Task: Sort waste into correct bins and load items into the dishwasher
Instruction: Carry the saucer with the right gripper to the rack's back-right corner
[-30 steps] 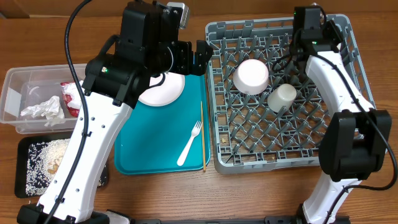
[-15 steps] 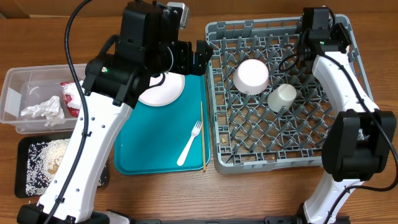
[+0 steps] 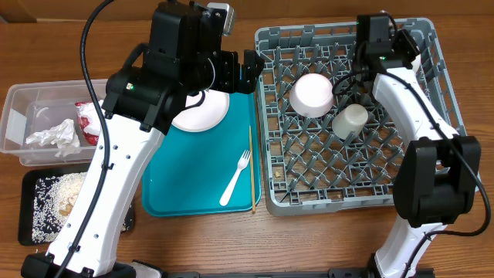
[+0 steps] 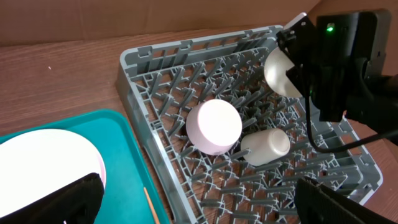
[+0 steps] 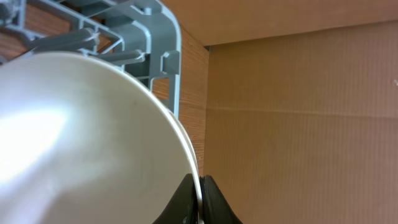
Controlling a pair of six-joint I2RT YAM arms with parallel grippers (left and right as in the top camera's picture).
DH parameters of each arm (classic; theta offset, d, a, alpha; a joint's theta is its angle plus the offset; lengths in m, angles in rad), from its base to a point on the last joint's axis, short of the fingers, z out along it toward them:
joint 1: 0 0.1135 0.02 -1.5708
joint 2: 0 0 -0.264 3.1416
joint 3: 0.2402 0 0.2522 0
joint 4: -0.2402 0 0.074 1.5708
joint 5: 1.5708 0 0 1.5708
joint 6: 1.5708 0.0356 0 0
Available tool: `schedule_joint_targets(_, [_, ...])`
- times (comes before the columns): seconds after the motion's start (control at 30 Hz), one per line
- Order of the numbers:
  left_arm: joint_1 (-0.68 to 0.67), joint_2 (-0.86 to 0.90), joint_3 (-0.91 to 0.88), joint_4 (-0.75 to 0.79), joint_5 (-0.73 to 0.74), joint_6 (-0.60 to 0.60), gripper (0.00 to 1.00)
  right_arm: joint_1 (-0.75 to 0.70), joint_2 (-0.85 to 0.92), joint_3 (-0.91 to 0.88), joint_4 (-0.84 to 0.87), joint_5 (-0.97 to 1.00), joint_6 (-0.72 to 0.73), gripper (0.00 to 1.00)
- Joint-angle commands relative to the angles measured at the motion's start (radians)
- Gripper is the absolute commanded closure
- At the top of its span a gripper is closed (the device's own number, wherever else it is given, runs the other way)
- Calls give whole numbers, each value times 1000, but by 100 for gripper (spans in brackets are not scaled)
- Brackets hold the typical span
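Left arm (image 3: 116,177) and right arm (image 3: 413,100) have smooth white shells and boxy black joints. Black cables (image 3: 85,46) loop alongside. A green light (image 4: 329,27) glows on the right wrist.

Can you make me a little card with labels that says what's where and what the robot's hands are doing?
left gripper: open, empty, above the teal tray's far edge
right gripper: pinching a white bowl by its rim, near the rack's far corner
dish rack: holds an upside-down bowl and a small cup lying on its side
teal tray: white plate, white fork, chopstick
clear tub: crumpled paper, red wrapper
black tray: rice scraps
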Motion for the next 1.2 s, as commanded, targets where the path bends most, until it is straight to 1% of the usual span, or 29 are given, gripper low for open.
schedule_joint_targets(0.0, [6,5,19,1,-6,19,0,19,11,-26,-59,-54,-5,92])
schedule_joint_targets(0.13, [6,5,19,1,-6,19,0,26,11,-26,-57,-54,-4,91])
schedule_joint_targets(0.17, [6,5,19,1,-6,19,0,29,11,-26,-57,-54,-4,96])
schedule_joint_targets(0.3, [6,5,19,1,-6,19,0,31,11,-26,-56,-54,-5,96])
schedule_joint_targets(0.37, [6,5,19,1,-6,19,0,27,11,-26,-6,-11,-13,96])
schedule_joint_targets(0.5, [6,5,19,1,-6,19,0,12,11,-26,145,111,-238,96])
schedule_joint_targets(0.57, [6,5,19,1,-6,19,0,12,11,-26,177,111,-293,96])
schedule_joint_targets(0.63, [6,5,19,1,-6,19,0,12,11,-26,192,111,-313,96])
schedule_joint_targets(0.8, [6,5,19,1,-6,19,0,12,11,-26,194,140,-315,96])
schedule_joint_targets(1.0, [6,5,19,1,-6,19,0,14,11,-29,178,161,-280,96])
schedule_joint_targets(1.17, [6,5,19,1,-6,19,0,15,11,-31,113,137,-147,96])
